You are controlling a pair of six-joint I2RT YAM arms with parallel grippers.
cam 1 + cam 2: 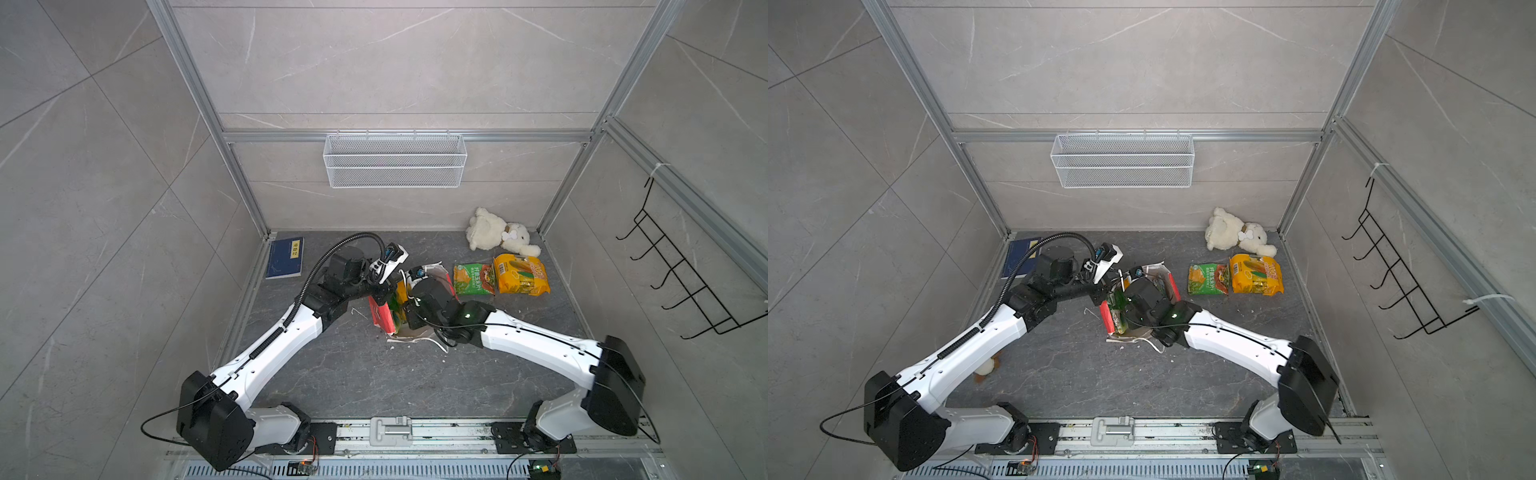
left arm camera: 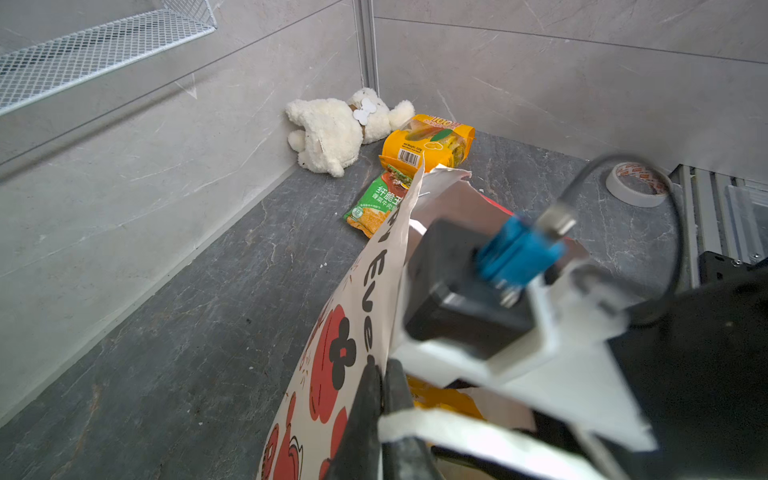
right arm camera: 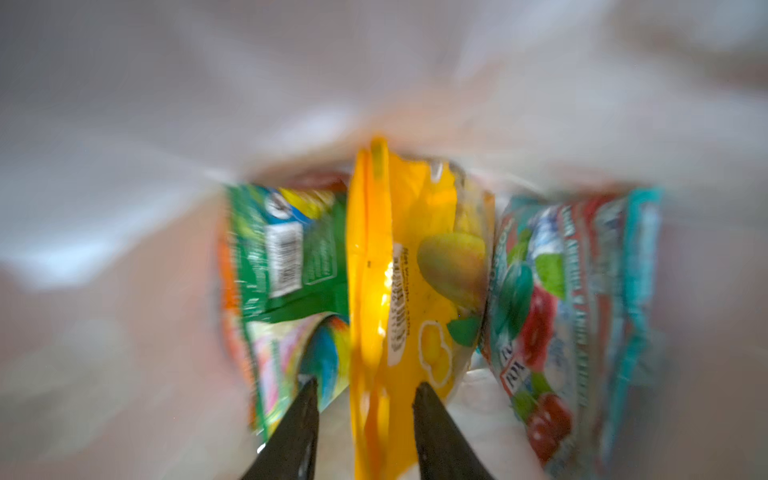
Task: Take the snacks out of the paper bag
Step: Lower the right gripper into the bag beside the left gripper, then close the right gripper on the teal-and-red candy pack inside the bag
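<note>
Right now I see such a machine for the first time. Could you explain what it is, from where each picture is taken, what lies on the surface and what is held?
These are two robot arms, each ending in a two-fingered gripper. Two pictures look down from overhead; two come from cameras on the wrists. On the dark table lie a green packet, a yellow-orange packet, a white plush toy and a blue book. The left gripper is shut on the rim of the paper bag. The right gripper is inside the bag, jaws apart on either side of a yellow packet; a grip is not yet visible.
</note>
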